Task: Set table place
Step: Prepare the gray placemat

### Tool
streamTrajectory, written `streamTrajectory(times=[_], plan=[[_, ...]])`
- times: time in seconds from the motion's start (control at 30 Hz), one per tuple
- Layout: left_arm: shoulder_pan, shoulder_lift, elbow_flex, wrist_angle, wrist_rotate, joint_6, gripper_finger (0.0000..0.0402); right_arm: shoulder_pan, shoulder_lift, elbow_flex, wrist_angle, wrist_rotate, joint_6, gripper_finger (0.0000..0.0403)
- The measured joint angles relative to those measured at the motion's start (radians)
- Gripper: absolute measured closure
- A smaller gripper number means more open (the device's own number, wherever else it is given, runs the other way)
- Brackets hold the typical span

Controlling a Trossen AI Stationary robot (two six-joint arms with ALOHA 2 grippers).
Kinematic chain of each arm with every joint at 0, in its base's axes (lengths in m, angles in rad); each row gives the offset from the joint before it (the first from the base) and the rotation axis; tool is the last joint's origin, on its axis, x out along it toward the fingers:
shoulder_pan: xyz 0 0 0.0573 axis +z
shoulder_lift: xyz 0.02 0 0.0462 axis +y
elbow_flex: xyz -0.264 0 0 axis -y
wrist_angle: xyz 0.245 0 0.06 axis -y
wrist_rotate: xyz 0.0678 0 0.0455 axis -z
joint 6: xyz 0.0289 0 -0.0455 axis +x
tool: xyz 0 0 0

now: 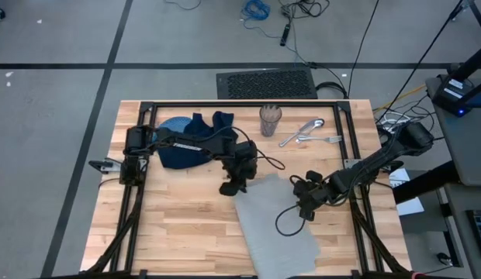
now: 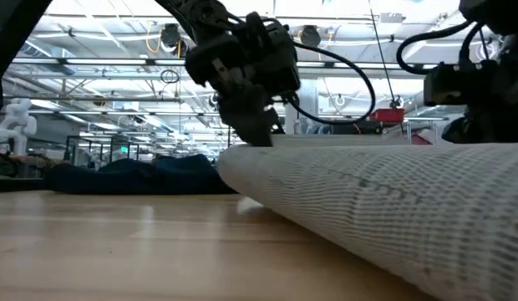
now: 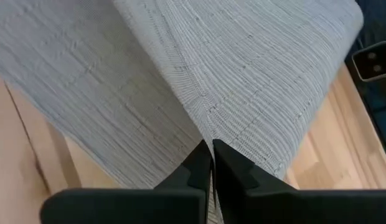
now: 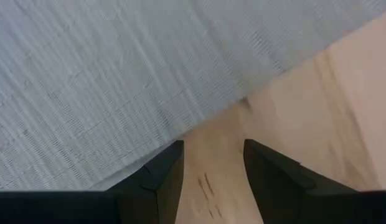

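My left hand (image 3: 211,163) pinches the grey placemat (image 1: 275,221); my right hand (image 4: 211,180) hovers open over the tabletop (image 1: 178,217). The glass (image 1: 271,120) holds something unclear.

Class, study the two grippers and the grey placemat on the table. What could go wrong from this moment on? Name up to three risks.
1. The left gripper is shut on only a thin ridge of the placemat, so the fabric may slip free when pulled.
2. The right gripper is open over bare table beside the mat's edge, so the mat may swing or bunch from a one-sided pull.
3. The mat lies askew, its near end past the table edge; it could slide off.
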Motion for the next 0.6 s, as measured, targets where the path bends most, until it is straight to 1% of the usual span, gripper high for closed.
streamTrajectory(times=[0.13,0.3,0.47,0.6], plan=[[-0.002,-0.024,0.002,-0.016,-0.022,0.006,0.0401,0.02,0.026,0.0,0.03,-0.009,0.008,0.025],[-0.001,-0.029,0.0,-0.018,-0.032,0.013,0.0401,0.044,0.072,0.0,0.118,-0.059,0.003,0.025],[-0.008,-0.028,0.0,-0.018,-0.047,0.038,0.0401,0.059,0.106,0.001,0.159,-0.034,-0.039,0.025],[-0.01,-0.028,0.0,-0.022,-0.061,0.049,0.0401,0.058,0.11,0.0,0.226,-0.023,-0.081,0.025]])
